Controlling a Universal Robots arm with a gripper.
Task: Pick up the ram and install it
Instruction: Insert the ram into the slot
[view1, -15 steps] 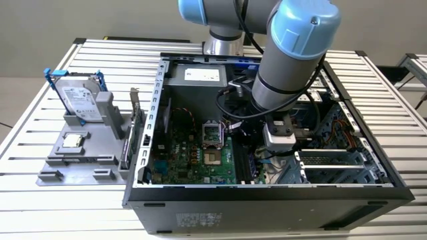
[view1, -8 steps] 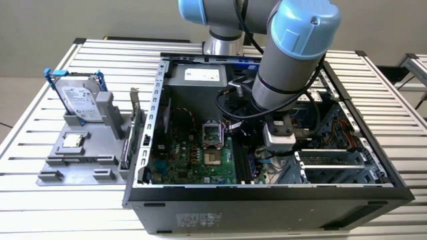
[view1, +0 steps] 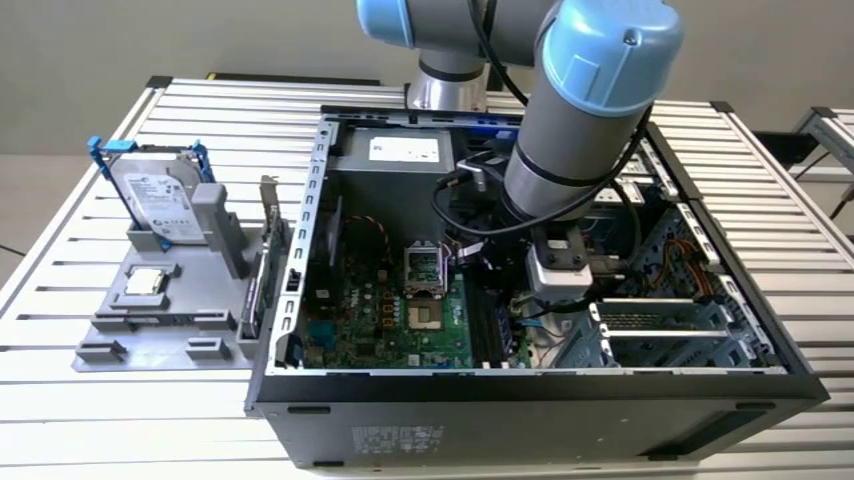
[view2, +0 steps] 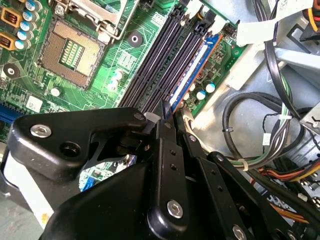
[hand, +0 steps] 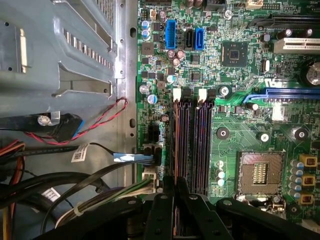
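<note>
My gripper (view2: 167, 112) reaches down inside the open computer case (view1: 287, 300), over the black memory slots (hand: 202, 145) beside the processor socket (hand: 260, 172). Its fingers are pressed together on the ram (view2: 195, 67), a thin stick that stands on edge and shows a bluish-white strip. The ram runs along the outermost slot, the one nearest the board's edge. Whether it sits fully in the slot I cannot tell. In the exterior view the gripper (view1: 514, 310) hangs to the left of the arm's white wrist block, low over the motherboard (view1: 387, 320). In the first wrist view the gripper (hand: 175, 187) meets at the slot's end.
Cable bundles (view2: 260, 150) and a drive cage (view1: 667, 330) crowd the side of the case past the slots. Outside the case, at the exterior view's left, a grey fixture (view1: 147, 320) holds a silver hard drive with blue rails (view1: 160, 200) and a card with a metal bracket (view1: 267, 260).
</note>
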